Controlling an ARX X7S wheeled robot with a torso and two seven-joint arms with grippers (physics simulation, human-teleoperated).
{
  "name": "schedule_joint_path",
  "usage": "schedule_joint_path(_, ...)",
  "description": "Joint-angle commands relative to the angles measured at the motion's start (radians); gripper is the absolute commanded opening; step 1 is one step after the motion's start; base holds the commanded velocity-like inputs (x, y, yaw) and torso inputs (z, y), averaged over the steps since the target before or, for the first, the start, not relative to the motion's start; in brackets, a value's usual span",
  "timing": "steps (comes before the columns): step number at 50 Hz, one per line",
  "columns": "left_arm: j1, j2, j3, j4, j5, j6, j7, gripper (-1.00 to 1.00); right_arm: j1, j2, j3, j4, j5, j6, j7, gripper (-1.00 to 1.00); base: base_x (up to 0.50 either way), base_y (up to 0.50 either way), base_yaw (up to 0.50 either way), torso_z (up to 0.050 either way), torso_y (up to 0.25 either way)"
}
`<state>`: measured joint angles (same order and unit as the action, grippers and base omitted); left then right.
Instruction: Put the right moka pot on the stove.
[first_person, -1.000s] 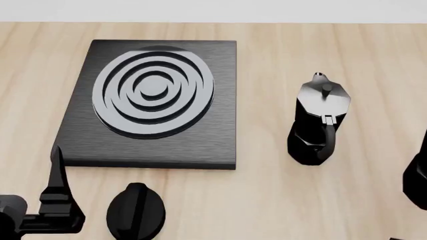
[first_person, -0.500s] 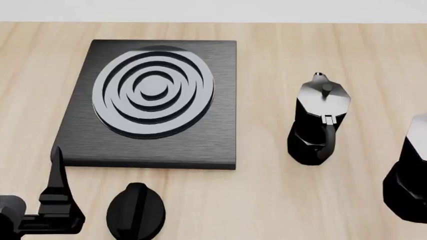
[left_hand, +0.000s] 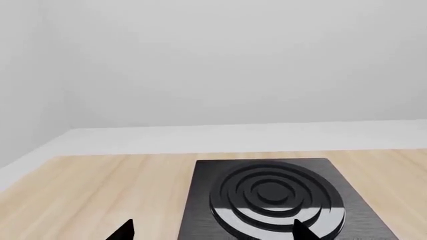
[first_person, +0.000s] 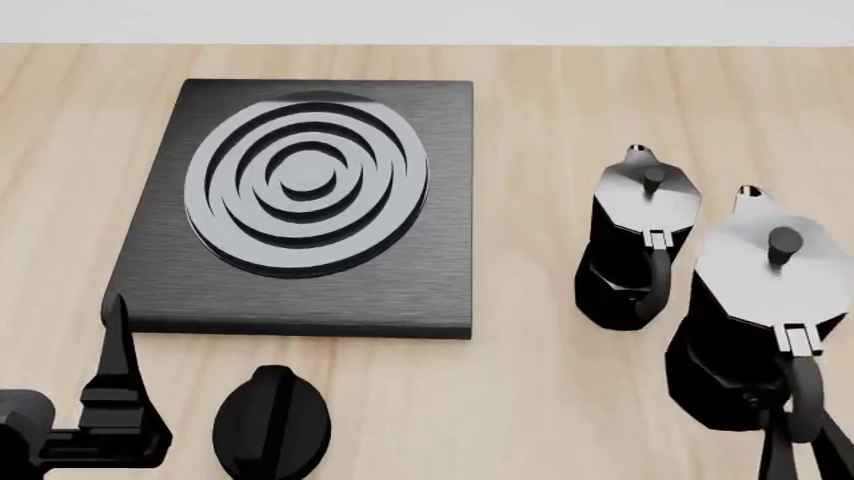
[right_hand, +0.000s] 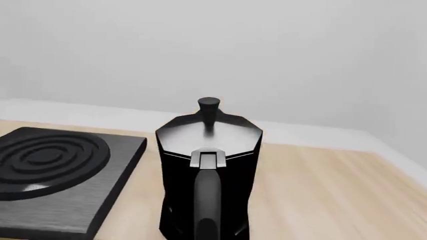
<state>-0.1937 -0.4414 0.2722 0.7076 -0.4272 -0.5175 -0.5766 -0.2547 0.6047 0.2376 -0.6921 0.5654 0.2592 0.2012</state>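
The right moka pot (first_person: 747, 300), black with a silvery lid and a black knob, hangs lifted at the right. It looks larger than the other moka pot (first_person: 638, 240), which stands on the table just left of it. My right gripper (first_person: 805, 455) is shut on its curved handle (first_person: 798, 395) at the lower right edge. In the right wrist view the pot (right_hand: 210, 160) fills the middle, and my fingers do not show. The stove (first_person: 400, 285) lies at the left with grey burner rings (first_person: 307, 180). My left gripper (first_person: 107, 400) is open and empty near the stove's front left corner.
A small round black knob (first_person: 271, 420) lies on the wooden table (first_person: 534, 400) in front of the stove. The table's far edge meets a pale wall. The stove also shows in the left wrist view (left_hand: 200, 200) and in the right wrist view (right_hand: 80, 200).
The right moka pot has come in from the right edge and moved left and up, held by my right gripper. It now sits close beside the other pot. The left arm has not moved.
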Motion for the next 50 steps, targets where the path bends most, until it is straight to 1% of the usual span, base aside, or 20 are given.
schedule_joint_path(1, -0.003, -0.002, 0.000, 0.000, -0.006, -0.002, -0.001, 1.00, 0.042, 0.009, -0.058, -0.055, -0.037, 0.019, -0.007, -1.00, 0.00, 0.00, 0.00, 0.000, 0.000)
schedule_joint_path(12, 0.000, -0.002, -0.005, -0.002, -0.014, 0.007, -0.001, 1.00, 0.058, 0.013, -0.126, -0.089, -0.062, 0.032, -0.016, -1.00, 0.00, 0.00, 0.00, 0.001, 0.001)
schedule_joint_path(24, -0.001, -0.003, -0.003, -0.002, -0.015, 0.008, -0.004, 1.00, 0.123, -0.004, -0.228, -0.089, -0.081, 0.045, -0.040, -1.00, 0.00, 0.00, 0.00, 0.000, 0.001)
schedule_joint_path(29, 0.004, -0.004, -0.001, -0.005, -0.011, 0.018, -0.003, 1.00, 0.182, -0.016, -0.285, -0.083, -0.089, 0.070, -0.049, -1.00, 0.00, 0.00, 0.00, 0.000, 0.000)
schedule_joint_path(50, -0.002, -0.009, -0.002, 0.002, -0.019, 0.013, -0.009, 1.00, 0.385, -0.048, -0.426, -0.053, -0.098, 0.187, -0.067, -1.00, 0.00, 0.00, 0.00, 0.000, 0.001)
